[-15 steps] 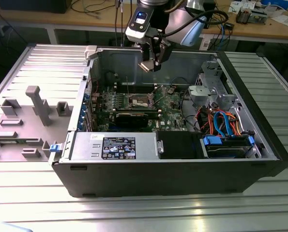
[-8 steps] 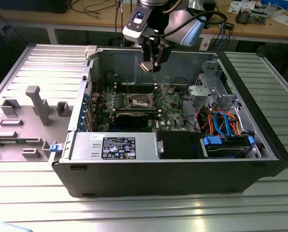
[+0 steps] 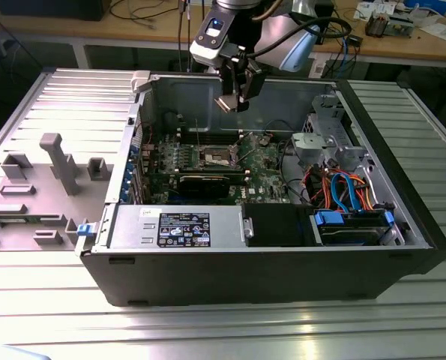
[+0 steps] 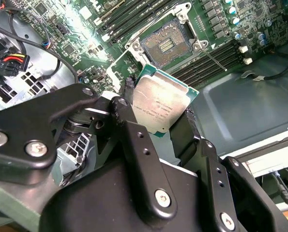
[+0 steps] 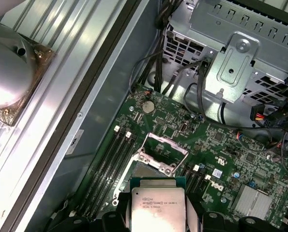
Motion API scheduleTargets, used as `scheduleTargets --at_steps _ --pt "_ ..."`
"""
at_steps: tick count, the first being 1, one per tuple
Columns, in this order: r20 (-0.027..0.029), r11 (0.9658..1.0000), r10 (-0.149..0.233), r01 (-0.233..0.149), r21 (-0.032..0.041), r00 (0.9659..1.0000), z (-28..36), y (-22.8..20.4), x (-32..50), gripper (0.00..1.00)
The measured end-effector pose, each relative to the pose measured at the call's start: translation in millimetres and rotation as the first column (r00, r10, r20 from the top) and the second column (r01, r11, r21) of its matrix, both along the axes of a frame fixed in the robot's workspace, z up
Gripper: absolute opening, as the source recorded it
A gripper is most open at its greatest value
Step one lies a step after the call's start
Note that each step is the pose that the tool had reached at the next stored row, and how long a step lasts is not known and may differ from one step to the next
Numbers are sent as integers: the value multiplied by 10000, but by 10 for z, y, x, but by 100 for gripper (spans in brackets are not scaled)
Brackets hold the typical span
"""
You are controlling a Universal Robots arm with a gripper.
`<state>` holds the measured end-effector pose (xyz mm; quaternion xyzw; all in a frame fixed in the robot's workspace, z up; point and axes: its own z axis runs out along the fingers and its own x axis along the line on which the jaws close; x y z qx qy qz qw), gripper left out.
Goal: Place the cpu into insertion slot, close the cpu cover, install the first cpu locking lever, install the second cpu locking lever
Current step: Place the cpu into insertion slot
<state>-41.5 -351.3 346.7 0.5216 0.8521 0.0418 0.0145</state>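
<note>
My gripper (image 3: 234, 101) hangs inside the open computer case, above the green motherboard (image 3: 264, 161), shut on the cpu. In both wrist views the cpu (image 4: 160, 104) (image 5: 158, 209) is a flat silver-grey square clamped by two edges between the black fingers (image 4: 129, 94). The insertion slot (image 4: 167, 42) (image 5: 151, 170) lies below it, its dark centre bare and uncovered. The cpu cover (image 5: 165, 144), a thin silver frame, stands tilted up at the slot's far side. A thin metal lever (image 4: 215, 59) sticks out beside the slot, unlatched.
Long black memory slots (image 5: 107, 164) flank the socket. A metal drive cage (image 3: 324, 139) and coloured cables (image 3: 342, 191) fill the exterior view's right of the case, with the power supply (image 3: 178, 225) at the front. A grey fixture (image 3: 58, 161) stands outside on the exterior view's left.
</note>
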Motion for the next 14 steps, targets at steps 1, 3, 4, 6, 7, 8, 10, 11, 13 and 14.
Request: scheduleTargets --at_steps 1,3,4,6,7,8,10,11,13,14 --pt "0 10000 0 0 0 10000 0 0 0 54" --pt "0 9998 -184 184 1 9998 -2 0 0 54" --pt "0 9991 -420 420 0 9991 -4 0 0 54" --pt "-1 9966 -820 820 0 9966 -11 0 0 54" --pt "-1 9948 -1021 1021 -1 9948 -18 0 0 54" --pt "0 9926 -1214 1214 -2 9926 -33 0 0 54" --pt "-6 9884 -1521 1521 -13 9884 -72 1 0 54" --pt "-11 9849 -1729 1729 -14 9849 -91 1 0 54" --pt "-19 9783 -2073 2073 -14 9783 -118 1 0 54" --pt "-24 9744 -2249 2248 -17 9744 -131 1 0 54"
